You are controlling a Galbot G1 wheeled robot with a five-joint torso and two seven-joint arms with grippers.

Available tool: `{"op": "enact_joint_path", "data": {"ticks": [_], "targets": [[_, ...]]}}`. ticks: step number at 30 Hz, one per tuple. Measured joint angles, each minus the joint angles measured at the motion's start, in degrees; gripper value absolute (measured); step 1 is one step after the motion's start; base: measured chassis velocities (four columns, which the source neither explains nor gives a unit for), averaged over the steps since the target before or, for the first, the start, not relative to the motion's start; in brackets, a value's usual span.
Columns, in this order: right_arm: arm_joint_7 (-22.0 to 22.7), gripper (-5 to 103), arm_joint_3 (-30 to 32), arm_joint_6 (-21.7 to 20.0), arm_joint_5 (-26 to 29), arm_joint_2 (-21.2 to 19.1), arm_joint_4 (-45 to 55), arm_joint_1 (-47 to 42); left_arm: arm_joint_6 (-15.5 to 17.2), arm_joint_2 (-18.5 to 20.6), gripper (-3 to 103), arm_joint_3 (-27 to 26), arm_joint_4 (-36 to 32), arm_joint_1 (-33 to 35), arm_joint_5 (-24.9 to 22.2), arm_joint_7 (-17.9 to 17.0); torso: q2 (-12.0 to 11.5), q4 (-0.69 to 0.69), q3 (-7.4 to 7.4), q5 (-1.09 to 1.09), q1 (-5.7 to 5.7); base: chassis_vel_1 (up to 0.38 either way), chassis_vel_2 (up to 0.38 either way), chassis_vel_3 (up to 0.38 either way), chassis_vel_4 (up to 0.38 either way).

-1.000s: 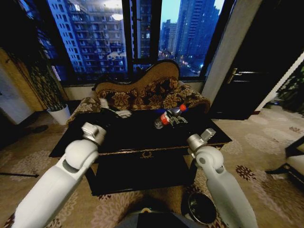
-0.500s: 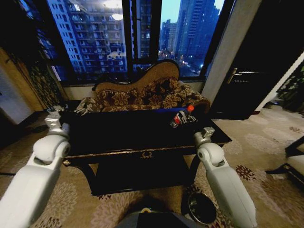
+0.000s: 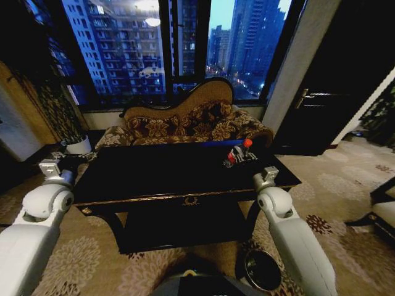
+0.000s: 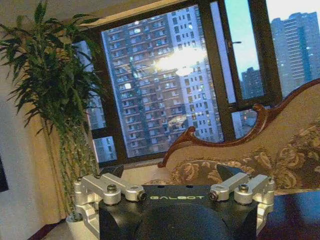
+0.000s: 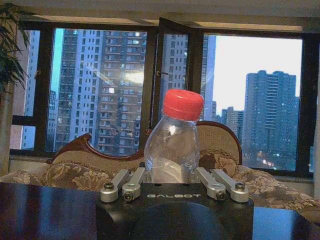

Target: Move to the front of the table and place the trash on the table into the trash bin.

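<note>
While the robot is facing the front of the table [image 3: 185, 176], its right gripper [image 3: 239, 155] is hovering above the tabletop toward two o'clock from the gold emblem [image 3: 191, 200], pinching the clear bottle [image 3: 237, 152] upright. In the right wrist view the bottle [image 5: 171, 145] is standing between the two finger linkages, its red cap [image 5: 183, 104] rising at twelve o'clock above the gripper body, and the jaws are pressing against its lower sides. The bottle is held in the air near the table's far right corner, just in front of the patterned sofa [image 3: 185, 123].

The left gripper [image 3: 73, 160] is reaching out past the table's left end, at about nine o'clock from the emblem, close to the white plant pot [image 3: 79, 145]. In the left wrist view the left gripper [image 4: 177, 172] is spreading its fingers wide apart, with nothing between them; the sofa's curved back [image 4: 260, 130] is lying beyond it at two o'clock and a tall leafy plant [image 4: 55, 85] is standing at ten o'clock against the window [image 4: 170, 75].

The trash bin [image 3: 262, 269] is resting on the patterned carpet [image 3: 333, 203] at about five o'clock from the emblem, below the right arm and near the table's front right leg.
</note>
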Motion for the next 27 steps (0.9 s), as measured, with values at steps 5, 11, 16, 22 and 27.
{"op": "enact_joint_path", "data": {"ticks": [5,11,16,22,27], "targets": [[0.00,30,1.10,-0.15,0.97,-0.38,0.91,-0.60,-0.04,-0.28,100,0.72,-0.33,-0.37,0.23,0.23,0.00,0.01,0.00,0.00,0.01,0.044,-0.042,-0.062,0.062],[0.01,30,1.17,-0.20,1.14,-0.39,1.41,-1.01,-0.15,-0.60,100,1.30,-0.54,-0.57,0.41,-0.16,0.00,0.00,0.00,0.00,0.01,0.143,-0.141,-0.142,0.154],[0.00,30,1.04,-0.22,1.18,-0.39,1.74,-1.06,-0.16,-0.61,100,1.25,-0.89,-0.34,0.49,-0.03,0.00,0.02,-0.01,0.00,-0.01,0.227,-0.223,-0.205,0.230],[0.00,30,1.27,-0.24,1.19,-0.35,1.97,-1.47,-0.16,-0.74,100,1.21,-1.19,-0.29,0.56,0.01,0.01,0.02,-0.01,-0.02,-0.02,0.245,-0.254,-0.246,0.239],[0.01,30,1.33,-0.24,1.14,-0.18,2.04,-1.84,-0.17,-1.00,100,1.53,-1.33,-0.43,0.65,0.02,0.01,0.00,0.00,0.02,-0.01,0.232,-0.235,-0.232,0.217]]}}
